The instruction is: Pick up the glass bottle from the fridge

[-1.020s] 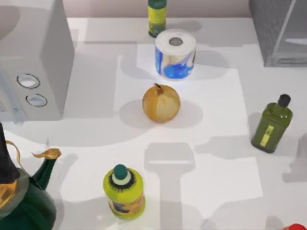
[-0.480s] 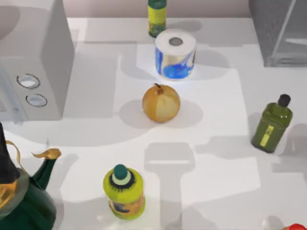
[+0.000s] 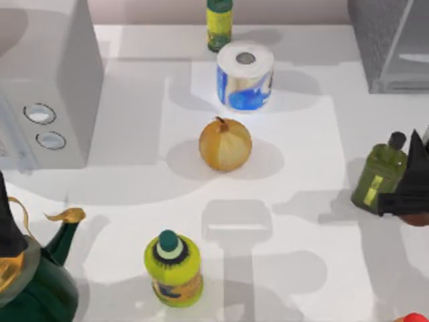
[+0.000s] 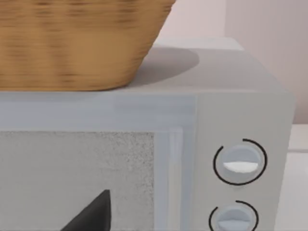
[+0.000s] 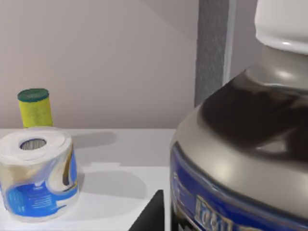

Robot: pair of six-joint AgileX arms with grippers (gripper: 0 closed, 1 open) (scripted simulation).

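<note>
Fridge (image 3: 392,43) stands at the counter's (image 3: 301,201) far right corner. Glass bottle (image 5: 250,139) looms right before the right claw (image 3: 409,194), apparently already carried; its grip I cannot tell. Next move likely calls for a steady lift.

An onion (image 3: 225,144) sits mid-frame on the counter (image 3: 301,268), a paper roll (image 3: 244,75) above it, a teapot (image 3: 30,268) lower left.

You have the round yellow onion (image 3: 225,144) at frame centre, the blue-patterned paper roll (image 3: 244,76) just above it. The pale grey two-dial box (image 3: 47,87) sits upper left, the dark speckled fridge (image 3: 382,40) upper right.
</note>
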